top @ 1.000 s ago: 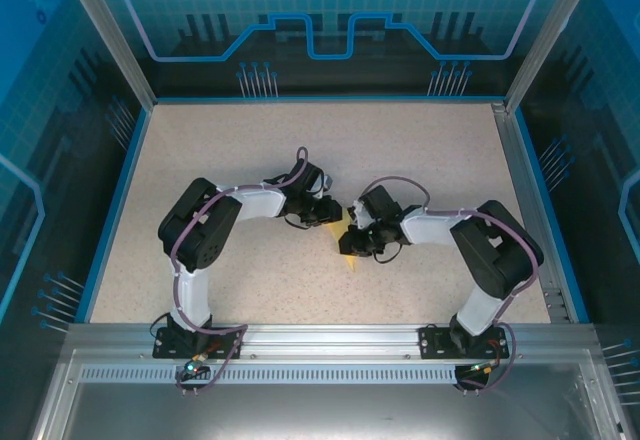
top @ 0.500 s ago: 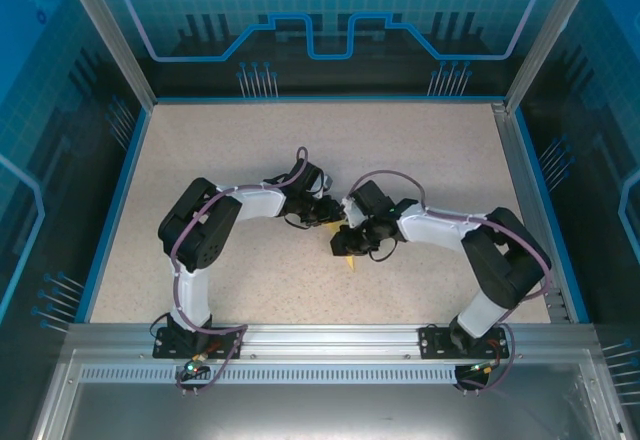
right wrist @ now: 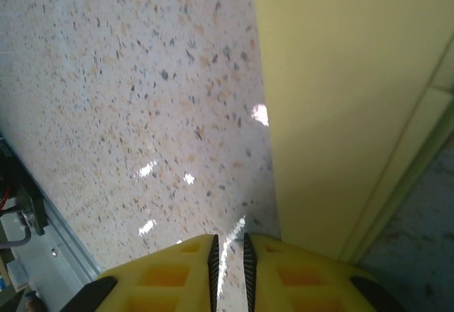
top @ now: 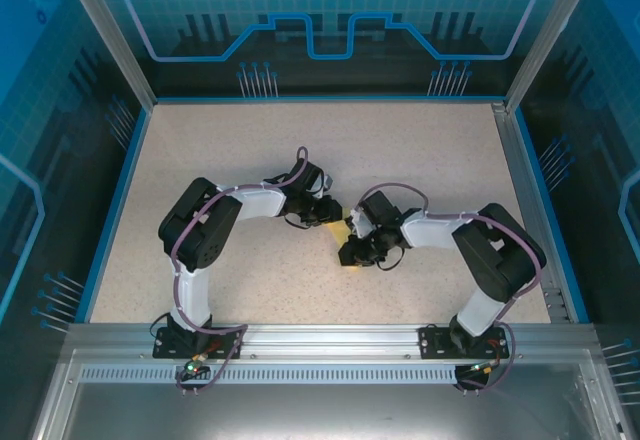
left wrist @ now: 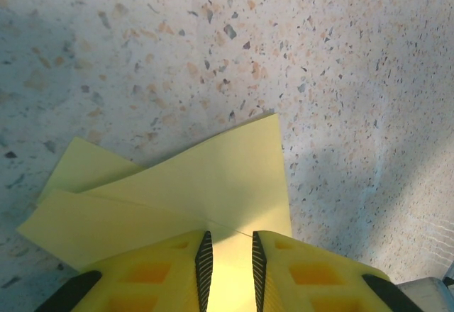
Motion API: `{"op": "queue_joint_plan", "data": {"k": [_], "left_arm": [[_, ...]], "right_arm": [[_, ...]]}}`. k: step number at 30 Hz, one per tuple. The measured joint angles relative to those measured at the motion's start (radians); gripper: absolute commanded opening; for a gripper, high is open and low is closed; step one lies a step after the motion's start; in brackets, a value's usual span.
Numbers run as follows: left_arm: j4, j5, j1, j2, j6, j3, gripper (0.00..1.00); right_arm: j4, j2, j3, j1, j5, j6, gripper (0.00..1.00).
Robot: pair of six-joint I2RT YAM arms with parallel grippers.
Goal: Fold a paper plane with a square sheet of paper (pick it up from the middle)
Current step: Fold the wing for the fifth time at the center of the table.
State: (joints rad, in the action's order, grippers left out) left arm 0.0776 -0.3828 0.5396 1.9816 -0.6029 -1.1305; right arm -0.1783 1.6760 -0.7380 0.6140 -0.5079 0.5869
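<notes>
I reckon we are partway: the square sheet of paper (left wrist: 213,191) lies mid-bench (top: 250,140) with overlapping flaps creased in, but it is no slim dart with a centre ridge yet, so the later folds are left. The left end effector (left wrist: 228,266) sits on the sheet's left side, jaws almost together, and I cannot tell whether it nips the paper or only presses it. The right end effector (right wrist: 228,255), narrowly parted and grasping nothing, hangs over bare bench just beside the sheet's straight edge.

No readable text, label, brand, number or sign shows on any surface here.
</notes>
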Motion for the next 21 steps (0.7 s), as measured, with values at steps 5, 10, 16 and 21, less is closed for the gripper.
{"op": "queue_joint_plan", "data": {"k": [5, 10, 16, 21], "left_arm": [[0.000, 0.000, 0.000, 0.000, 0.000, 0.000, 0.26], [0.000, -0.004, 0.000, 0.001, 0.000, 0.000, 0.26], [0.000, -0.007, 0.000, 0.002, 0.000, 0.000, 0.26], [0.000, -0.007, 0.000, 0.002, 0.000, 0.000, 0.26]], "right_arm": [[0.039, -0.015, 0.039, -0.010, -0.023, -0.009, 0.21], [0.110, -0.050, 0.104, -0.026, -0.044, -0.008, 0.20], [0.198, -0.058, 0.159, -0.058, -0.100, 0.000, 0.19], [0.152, -0.103, 0.186, -0.065, -0.102, 0.000, 0.19]]}}
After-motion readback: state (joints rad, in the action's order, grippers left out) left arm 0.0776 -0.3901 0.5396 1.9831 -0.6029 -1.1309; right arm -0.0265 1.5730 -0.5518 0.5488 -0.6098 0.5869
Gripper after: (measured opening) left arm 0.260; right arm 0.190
